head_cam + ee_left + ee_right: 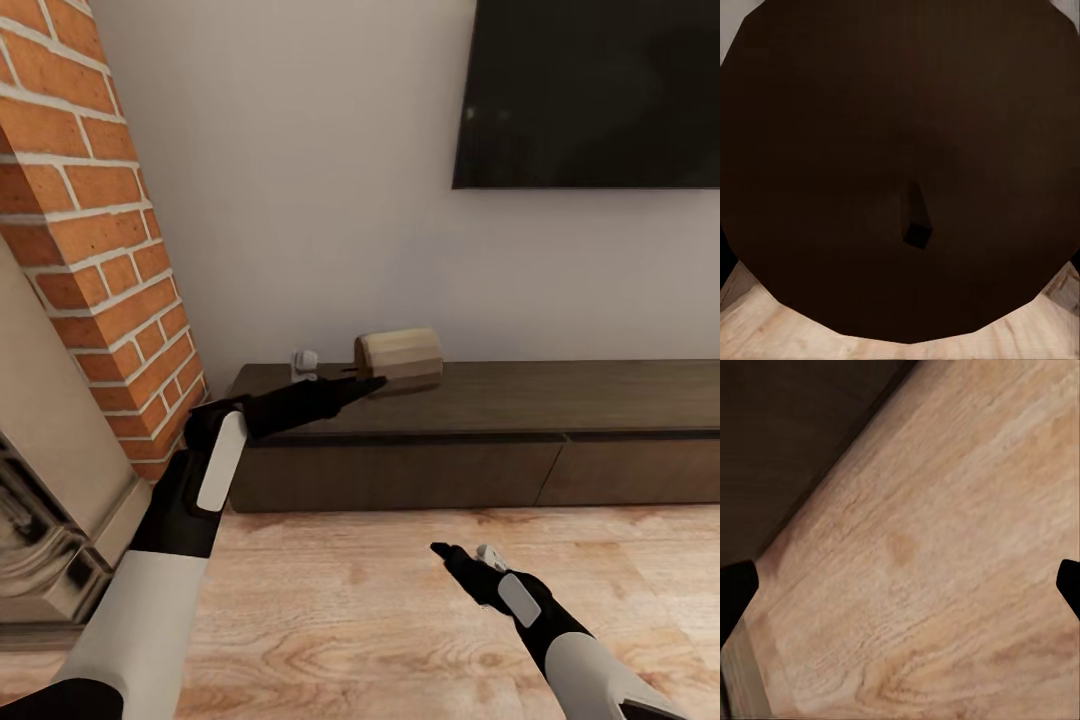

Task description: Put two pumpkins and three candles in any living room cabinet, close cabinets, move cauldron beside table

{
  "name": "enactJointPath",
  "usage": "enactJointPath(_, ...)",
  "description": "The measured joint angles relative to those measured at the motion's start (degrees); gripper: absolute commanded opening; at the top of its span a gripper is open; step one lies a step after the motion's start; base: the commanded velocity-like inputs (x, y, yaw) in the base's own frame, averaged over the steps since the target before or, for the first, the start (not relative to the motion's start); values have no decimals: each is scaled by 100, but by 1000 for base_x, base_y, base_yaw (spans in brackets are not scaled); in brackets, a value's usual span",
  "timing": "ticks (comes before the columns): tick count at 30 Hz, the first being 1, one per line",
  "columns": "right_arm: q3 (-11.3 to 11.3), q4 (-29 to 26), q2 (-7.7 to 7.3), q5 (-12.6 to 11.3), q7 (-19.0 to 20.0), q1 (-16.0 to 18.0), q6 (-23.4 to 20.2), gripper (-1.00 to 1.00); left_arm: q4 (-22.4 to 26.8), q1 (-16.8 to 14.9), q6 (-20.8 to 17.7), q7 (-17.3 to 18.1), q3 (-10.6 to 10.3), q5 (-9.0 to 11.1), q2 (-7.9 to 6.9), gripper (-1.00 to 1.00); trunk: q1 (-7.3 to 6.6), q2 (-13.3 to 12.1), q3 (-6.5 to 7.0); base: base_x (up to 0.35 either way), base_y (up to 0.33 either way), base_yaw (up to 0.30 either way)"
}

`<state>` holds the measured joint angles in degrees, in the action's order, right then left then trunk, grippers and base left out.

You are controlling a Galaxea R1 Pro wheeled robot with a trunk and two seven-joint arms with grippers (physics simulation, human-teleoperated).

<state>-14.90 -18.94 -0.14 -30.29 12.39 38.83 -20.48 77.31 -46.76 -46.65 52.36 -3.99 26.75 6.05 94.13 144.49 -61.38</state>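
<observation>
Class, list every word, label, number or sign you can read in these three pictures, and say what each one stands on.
None: no readable text anywhere.
The candle, the cabinet, the dark screen, the brick column and the small white object carry no lettering.

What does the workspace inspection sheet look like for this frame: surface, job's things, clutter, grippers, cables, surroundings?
Surface: cabinet top, dark brown wood; the drawer fronts in view sit flush.
Job's things: one tan candle is on its side in the air, held by the left gripper. No pumpkin or cauldron seen.
Clutter: a small white object on the cabinet top near the wall, too small to identify.
Grippers: left gripper at the candle, which blocks the left wrist view; right gripper open and empty above the floor.
Cables: nothing seen.
Surroundings: wood floor, brick column, wall-mounted black screen, pale wall.
</observation>
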Motion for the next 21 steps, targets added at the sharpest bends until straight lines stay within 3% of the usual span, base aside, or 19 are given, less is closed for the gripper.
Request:
enactJointPath(2,-20,18,-18,-22,655,0,6,100,-10,1,3,-3,-94,49,2,-100,0,0,0,0,0,0)
enactJointPath(5,-51,66,-144,-28,2032,-10,6,100,-32,-3,17,-38,-240,81,8,-100,0,0,0,0,0,0)
enactJointPath(8,-63,207,-239,-23,2686,-23,37,100,-211,-2,55,-79,-333,56,22,-100,0,0,0,0,0,0)
enactJointPath(12,-62,259,-237,-12,2897,-27,65,100,-394,-2,85,-93,-512,85,31,-100,0,0,0,0,0,0)
enactJointPath(18,-69,293,-238,-13,2811,-27,50,100,-419,-5,97,-96,-539,96,184,-100,0,0,0,0,0,0)
enactJointPath(21,-91,300,-249,-55,2877,-27,24,100,-406,-3,281,-91,-584,114,222,-100,0,0,0,0,0,0)
